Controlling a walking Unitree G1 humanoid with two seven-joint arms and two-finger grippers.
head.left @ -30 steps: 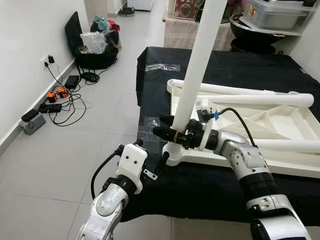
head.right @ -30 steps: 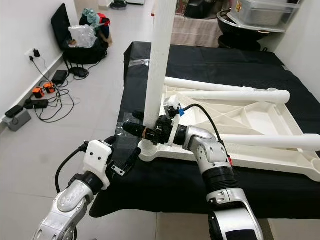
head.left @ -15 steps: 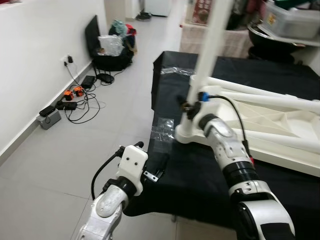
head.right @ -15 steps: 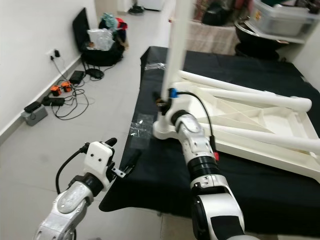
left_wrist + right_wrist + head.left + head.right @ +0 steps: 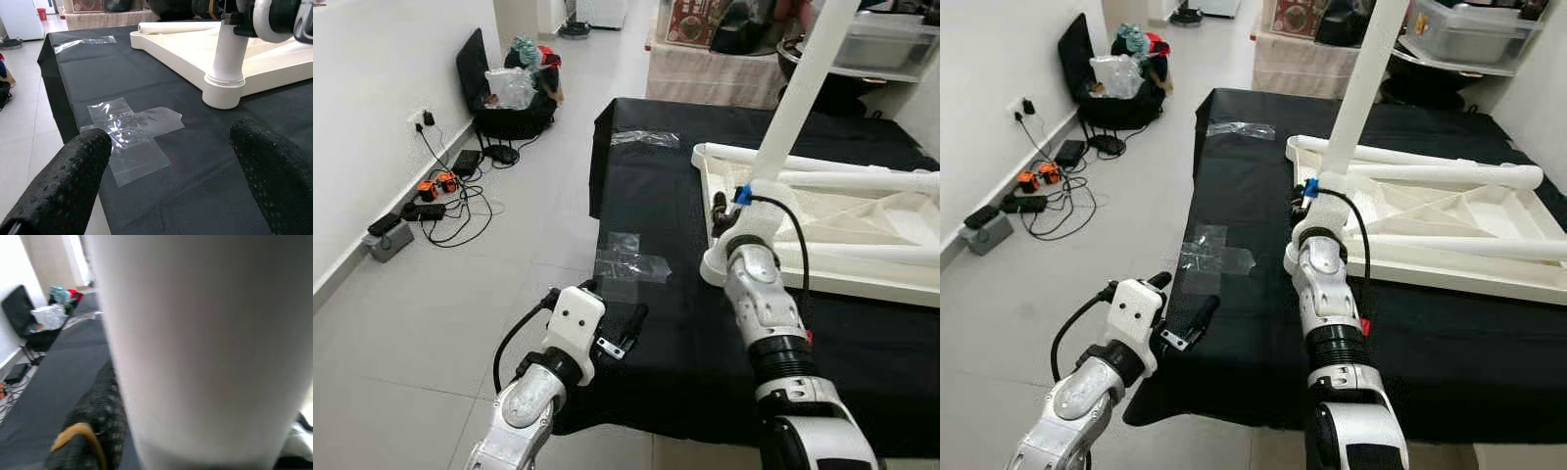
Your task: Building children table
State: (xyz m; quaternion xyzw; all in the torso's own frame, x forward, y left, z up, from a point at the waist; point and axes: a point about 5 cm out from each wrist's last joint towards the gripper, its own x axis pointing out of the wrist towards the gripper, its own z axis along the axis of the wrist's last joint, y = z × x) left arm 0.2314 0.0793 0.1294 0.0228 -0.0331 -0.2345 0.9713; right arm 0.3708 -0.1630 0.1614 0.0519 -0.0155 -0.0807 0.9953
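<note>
L gripper (image 5: 625,331) hovers at near-left edge of the counter (image 5: 651,211), fingers (image 5: 63,181) spread wide, nothing between them. Tape (image 5: 628,257) patch on the black cloth just beyond it.

R gripper (image 5: 722,208) sits at base of the upright leg (image 5: 793,93), low down by the near-left corner socket of the top (image 5: 862,220), which lies upside-down, centre-right on counter. R wrist cam: one finger (image 5: 95,431) pressed along the leg; looks clamped on it, other finger hidden behind the leg.

Handling (judgement): leg = hollow plastic tube, light, stiff, smooth so prob slippery under twist. Long lever, so hold low near socket like now; high grip would rock the joint. Top is broad, ribbed, light, may skate on cloth when leg gets torqued; L gripper could pin the rim. 3 more legs lie flat across the top, further back.

Vs 1 s ago: R arm was reaching across from the right w/ gripper side-on around leg; now forearm is nearly end-on, wrist rotated. Whole view shifted, so cam moved too; leg leans right in frame now. L gripper about same spot.
</note>
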